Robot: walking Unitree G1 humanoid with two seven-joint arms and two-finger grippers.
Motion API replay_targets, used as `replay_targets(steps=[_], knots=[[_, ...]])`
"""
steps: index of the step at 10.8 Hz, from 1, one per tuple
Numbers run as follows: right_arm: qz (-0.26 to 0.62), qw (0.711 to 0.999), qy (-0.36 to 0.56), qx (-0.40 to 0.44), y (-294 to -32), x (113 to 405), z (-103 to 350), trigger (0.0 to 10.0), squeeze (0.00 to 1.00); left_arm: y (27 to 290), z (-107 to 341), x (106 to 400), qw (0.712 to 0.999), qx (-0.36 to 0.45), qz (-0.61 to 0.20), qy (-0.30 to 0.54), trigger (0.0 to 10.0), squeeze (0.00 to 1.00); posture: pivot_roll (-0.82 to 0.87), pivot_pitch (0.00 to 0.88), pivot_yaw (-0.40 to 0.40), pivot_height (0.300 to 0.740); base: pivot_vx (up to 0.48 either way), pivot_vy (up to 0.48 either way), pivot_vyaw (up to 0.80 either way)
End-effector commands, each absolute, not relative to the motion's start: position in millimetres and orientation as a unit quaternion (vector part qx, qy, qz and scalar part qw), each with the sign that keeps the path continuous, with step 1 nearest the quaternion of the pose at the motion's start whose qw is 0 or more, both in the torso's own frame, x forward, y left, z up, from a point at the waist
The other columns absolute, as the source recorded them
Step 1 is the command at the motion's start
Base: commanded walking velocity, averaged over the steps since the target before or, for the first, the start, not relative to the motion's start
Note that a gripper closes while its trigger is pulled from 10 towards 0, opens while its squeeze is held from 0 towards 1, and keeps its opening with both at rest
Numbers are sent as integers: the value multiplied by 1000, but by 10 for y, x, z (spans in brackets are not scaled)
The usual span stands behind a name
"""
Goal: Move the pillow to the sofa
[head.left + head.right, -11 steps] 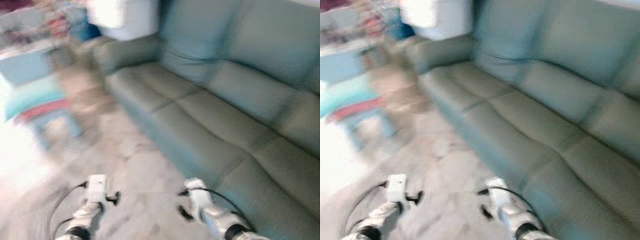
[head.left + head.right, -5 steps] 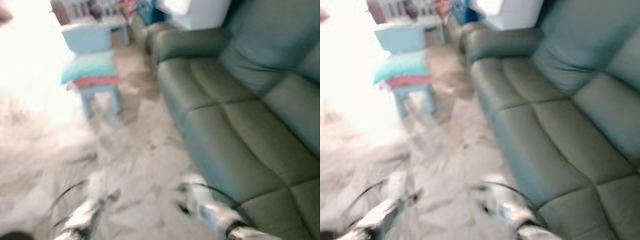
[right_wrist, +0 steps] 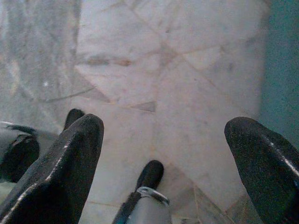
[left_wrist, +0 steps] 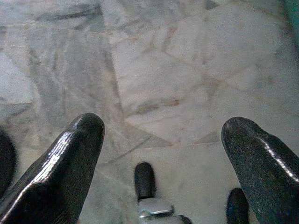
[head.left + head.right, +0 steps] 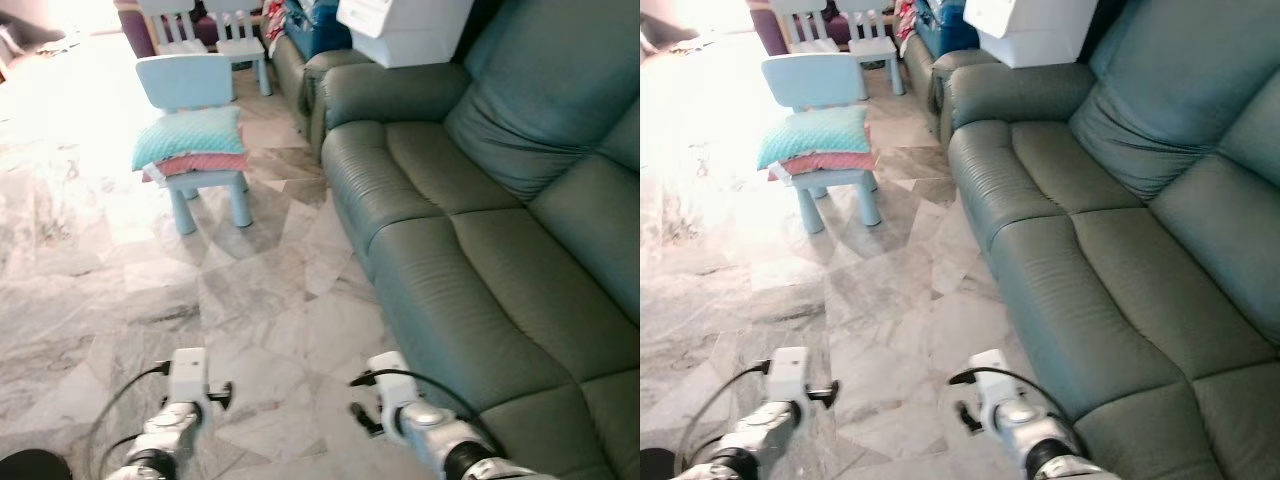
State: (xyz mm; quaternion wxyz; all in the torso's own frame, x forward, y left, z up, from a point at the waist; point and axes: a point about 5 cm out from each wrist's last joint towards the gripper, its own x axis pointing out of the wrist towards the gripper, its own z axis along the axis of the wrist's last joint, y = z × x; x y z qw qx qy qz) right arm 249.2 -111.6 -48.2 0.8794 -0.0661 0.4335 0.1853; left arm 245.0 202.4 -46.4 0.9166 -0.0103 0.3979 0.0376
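Long upholstered leather sofa (image 5: 470,230): muted grey-green throughout, seat cushions slightly paler where light falls, back cushions a deeper teal-green. Soft quilted pillow (image 5: 190,135): turquoise, with a fine dimpled texture. Folded cushion beneath it (image 5: 198,164): coral pink-red. Small plastic child's chair (image 5: 190,110): pale powder blue, uniform. Two further small chairs behind (image 5: 205,22): white. Rectangular box on the sofa arm (image 5: 405,28): plain white. Polished marble floor (image 5: 260,300): irregular angular slabs, cream to light grey, veined with darker grey and faint brown streaks, bleached near-white toward the bright far end. Left pincer (image 4: 161,140) and right pincer (image 3: 163,140): glossy black fingers; arms silver.
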Motion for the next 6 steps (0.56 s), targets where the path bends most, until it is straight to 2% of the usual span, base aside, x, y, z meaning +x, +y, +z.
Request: replay_targets(steps=[1, 2, 6], knots=[[184, 882, 428, -75, -1138, 2533, -454, 10000, 0, 2036, -501, 2396, 912, -13, 39, 408, 10000, 0, -111, 69, -40, 740, 0, 0, 0], [185, 882, 428, -76, -1139, 2532, -455, 10000, 0, 2035, -512, 2381, 911, -12, 39, 411, 10000, 0, -110, 71, -40, 740, 0, 0, 0], [189, 880, 428, -82, -1143, 2531, -455, 10000, 0, 2003, -518, 2378, 911, -12, 26, 411, 10000, 0, -114, 73, -42, 740, 416, 0, 0]])
